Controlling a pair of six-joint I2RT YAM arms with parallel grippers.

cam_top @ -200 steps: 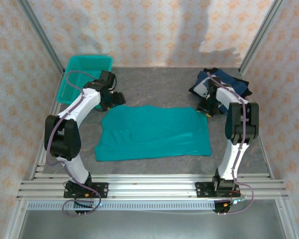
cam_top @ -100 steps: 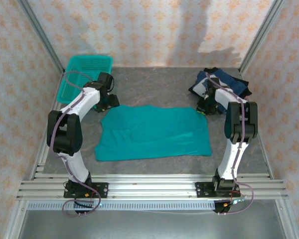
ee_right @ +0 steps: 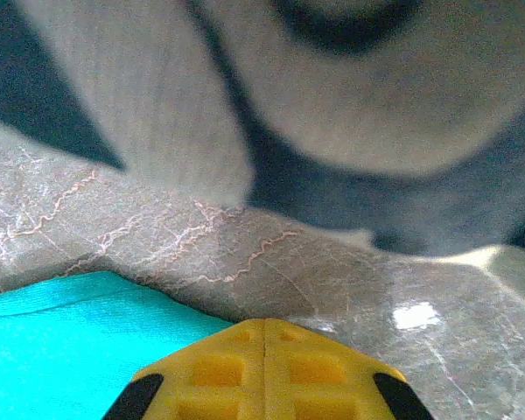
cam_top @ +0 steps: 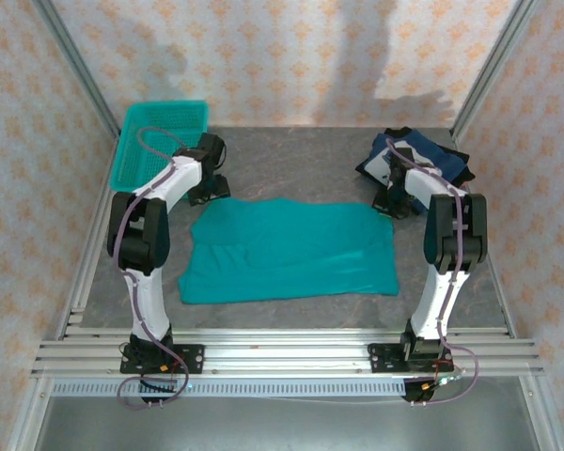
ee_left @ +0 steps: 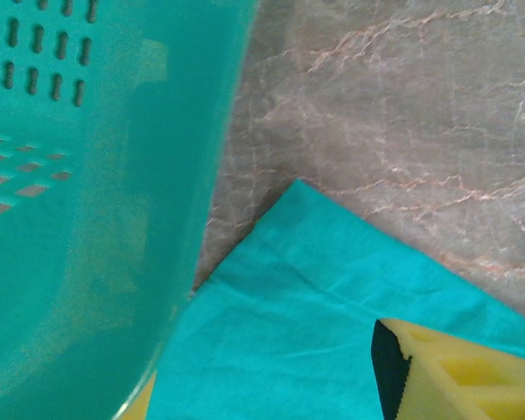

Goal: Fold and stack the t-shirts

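Note:
The teal t-shirt (cam_top: 291,249) lies spread flat in the middle of the table. My left gripper (cam_top: 210,188) hovers at its back left corner. In the left wrist view that gripper (ee_left: 262,372) is open, its yellow fingers (ee_left: 459,376) wide apart over the teal t-shirt's (ee_left: 289,332) corner, with nothing held. The navy t-shirt (cam_top: 430,155) lies crumpled at the back right. My right gripper (cam_top: 393,202) sits between the two shirts. In the right wrist view it (ee_right: 264,325) is shut at the teal t-shirt's back right corner, the navy t-shirt (ee_right: 332,188) just ahead.
The teal mesh basket (cam_top: 160,132) stands at the back left, its wall (ee_left: 87,219) very close beside my left gripper. Bare grey marble table (cam_top: 301,169) lies between the shirts and the back wall. Metal frame posts edge both sides.
The left arm's elbow has swung in and toward the back, its gripper staying by the teal shirt's corner and nearer the basket. The right gripper has barely moved.

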